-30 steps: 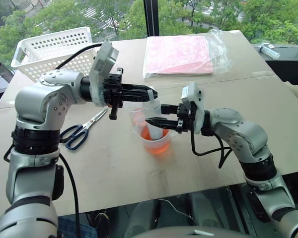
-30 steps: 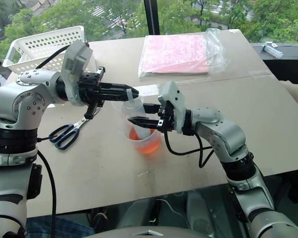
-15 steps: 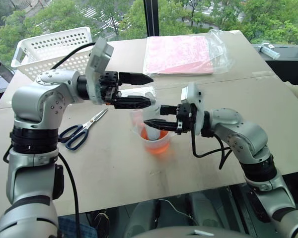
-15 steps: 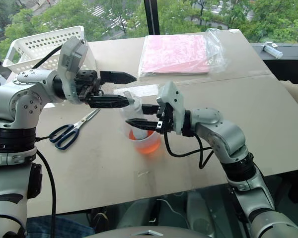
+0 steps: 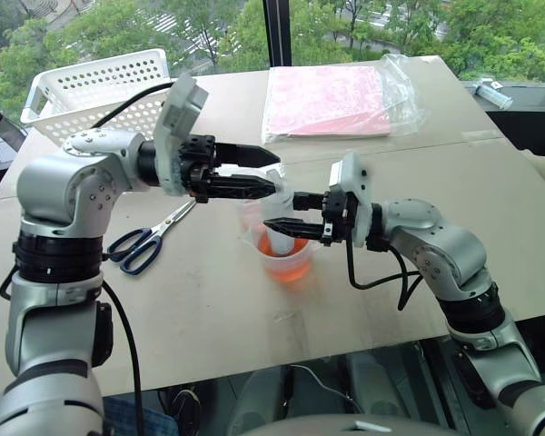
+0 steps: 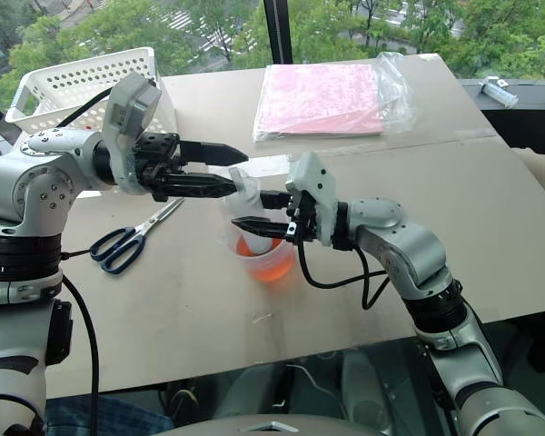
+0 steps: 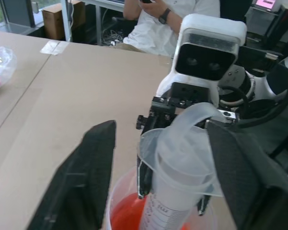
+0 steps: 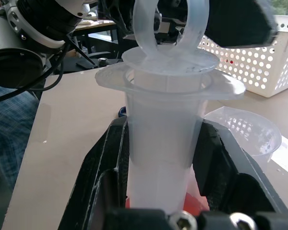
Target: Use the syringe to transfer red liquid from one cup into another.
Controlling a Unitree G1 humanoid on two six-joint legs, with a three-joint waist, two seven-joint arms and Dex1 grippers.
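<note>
Across the tan table, behind both pincers, stood a white perforated basket and a bagged pink sheet, with blue-handled scissors lying below the left arm. Between the two pincers sat the spouted measuring cup holding the red liquid, and just behind it, touching or nearly so, the narrower plain cup, which showed a little pink through its wall. The right gripper reached in level from the robot's right and was clamped tight on the barrel of the syringe, one finger on each side. That syringe stood nearly upright, its long axis vertical, nozzle end down in the red liquid and its plunger ring topmost. The left gripper came in level from the opposite side, directly above the right one, its two fingers part way apart and straddling the plunger ring without visibly gripping it; one finger lay on each side in the left wrist view. By my reading, the plunger lay right between those fingers, so the left arm was the one placed to close on it and draw it straight up along the barrel's axis.
</note>
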